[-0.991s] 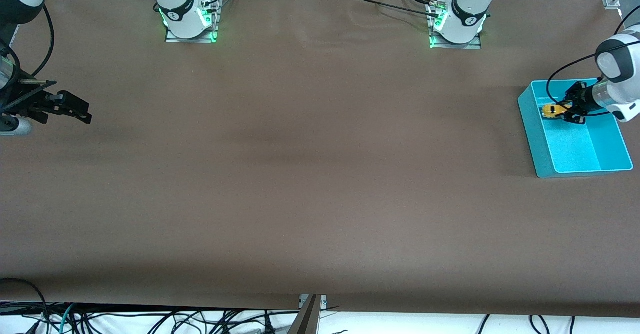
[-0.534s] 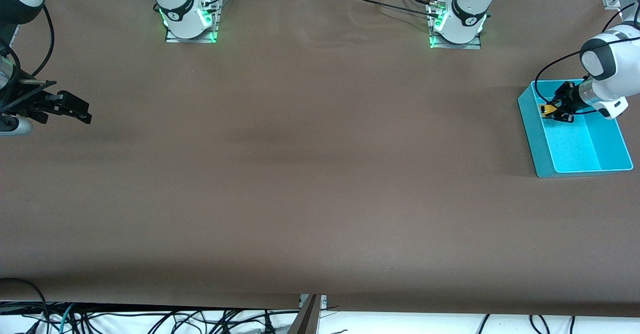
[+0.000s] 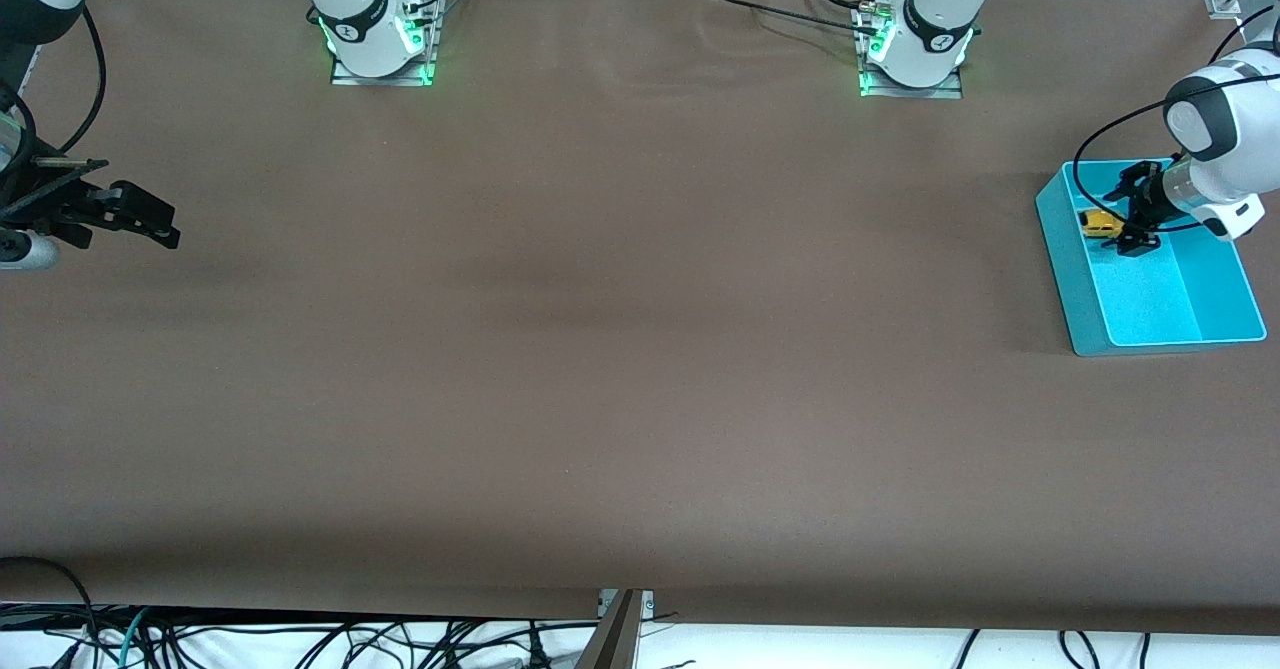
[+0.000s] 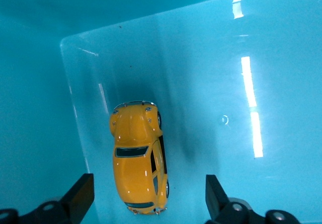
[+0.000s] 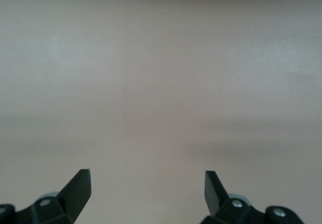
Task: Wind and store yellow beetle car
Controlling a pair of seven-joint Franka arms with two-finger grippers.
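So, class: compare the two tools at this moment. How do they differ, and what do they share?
The left tool hangs inside the turquoise bin, over the yellow beetle car; the right tool waits over bare table at the right arm's end. The left has a toy beneath it; the right has nothing. Both are open and empty.

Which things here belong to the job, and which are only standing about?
Belong to the job:
- car, lying in the bin
- bin, at the left arm's end of the table
- left end effector, open over the car

Only standing about:
- right end effector, open, waiting over the table at the right arm's end
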